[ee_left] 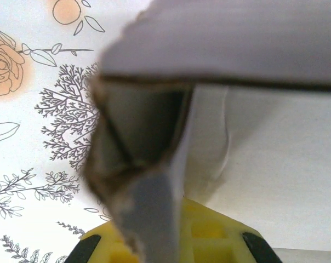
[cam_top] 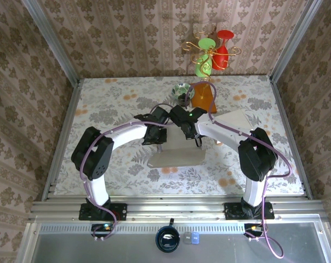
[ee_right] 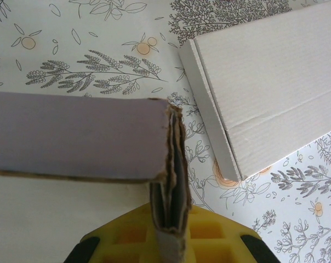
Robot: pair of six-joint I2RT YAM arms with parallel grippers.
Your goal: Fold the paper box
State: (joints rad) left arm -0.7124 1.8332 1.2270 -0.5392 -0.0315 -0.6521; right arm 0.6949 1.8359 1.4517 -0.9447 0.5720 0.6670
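In the top external view, the paper box (cam_top: 176, 156) lay on the flowered surface (cam_top: 110, 104) near its middle. The left pincer (cam_top: 156, 139) sat at the box's far left edge and the right pincer (cam_top: 197, 139) at its far right edge. A second cardboard sheet (cam_top: 237, 118) lay close by to the right.

In the left wrist view, a raised corner flap of the paper box (ee_left: 264, 164) ran down into the left pincer (ee_left: 171, 246). The pincer seemed pressed onto it, though the close view was blurred.

In the right wrist view, the right pincer (ee_right: 168, 235) pinched a doubled upright wall of the paper box (ee_right: 72, 131), with the second cardboard sheet (ee_right: 275, 82) lying flat beyond.
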